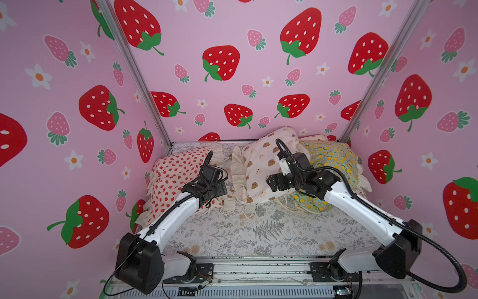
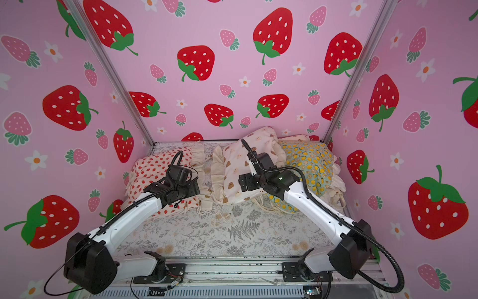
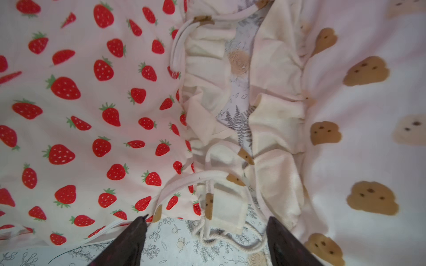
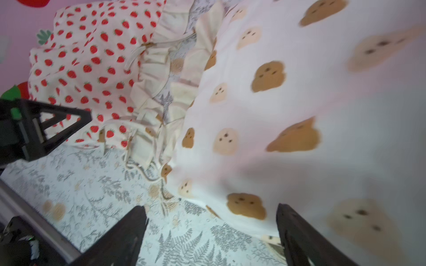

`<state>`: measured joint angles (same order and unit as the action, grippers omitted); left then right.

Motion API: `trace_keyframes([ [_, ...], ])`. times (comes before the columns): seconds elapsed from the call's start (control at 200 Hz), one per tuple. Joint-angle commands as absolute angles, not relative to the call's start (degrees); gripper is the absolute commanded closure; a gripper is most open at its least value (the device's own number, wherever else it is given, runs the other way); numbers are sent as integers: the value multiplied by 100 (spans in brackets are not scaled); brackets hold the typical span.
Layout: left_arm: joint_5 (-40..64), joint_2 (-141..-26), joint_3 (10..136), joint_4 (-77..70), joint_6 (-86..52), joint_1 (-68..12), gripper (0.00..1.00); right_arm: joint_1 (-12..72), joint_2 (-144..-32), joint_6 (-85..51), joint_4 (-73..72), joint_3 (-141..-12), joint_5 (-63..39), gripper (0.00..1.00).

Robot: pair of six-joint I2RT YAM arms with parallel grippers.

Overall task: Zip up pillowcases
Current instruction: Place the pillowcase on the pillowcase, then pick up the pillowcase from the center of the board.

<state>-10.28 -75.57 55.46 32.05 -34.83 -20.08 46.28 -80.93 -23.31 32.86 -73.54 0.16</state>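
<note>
Pink strawberry-print walls [image 1: 232,77] all round, grey fern-print sheet [image 1: 258,233] below. Lying in a row across the middle of both top views: strawberry pillowcase [image 1: 176,176] at left, bear-face pillowcase [image 1: 258,165] in the centre, lemon pillowcase [image 1: 333,160] at right, with a paler tiny-bear pillowcase [image 1: 284,133] tucked behind. Between the strawberry and bear-face ruffles, a narrow strip of bare sheet strewn with loose cream cords [image 1: 232,207]. Over that strip, left gripper [image 3: 207,217], jaws spread wide and pinching nothing. Just beside the bear-face cover's near edge, right gripper [image 4: 211,207], jaws likewise spread and empty. Reads as the reaching stage, with neither cover in hand and no grip yet. Cannot make out any zipper, nor tell which covers are closed. Probably calls next for finding a slider along a ruffled edge, pinning the cloth just beside it with one gripper, pinching the pull with the other, then drawing straight along the seam without snagging ruffle or cords.
</note>
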Motion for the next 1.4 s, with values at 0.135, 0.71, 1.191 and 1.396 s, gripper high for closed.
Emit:
trace_keyframes([
  [0.135, -909, -8237, 5440, 2974, -3743, -1491, 23, 5118, -8215, -2943, 2550, -6825, -447, 5],
  [0.71, -369, -9719, 5777, 2341, -3763, -1152, 51, 5313, -8637, -3190, 2294, -6763, -378, 3],
  [1.191, -247, -9923, 5913, 2128, -3667, -803, 67, 5335, -8613, -3162, 2298, -6715, -246, 2],
  [1.396, -207, -10140, 6282, 2131, -3606, -754, 79, 5335, -8630, -3111, 2337, -6688, -125, 1],
])
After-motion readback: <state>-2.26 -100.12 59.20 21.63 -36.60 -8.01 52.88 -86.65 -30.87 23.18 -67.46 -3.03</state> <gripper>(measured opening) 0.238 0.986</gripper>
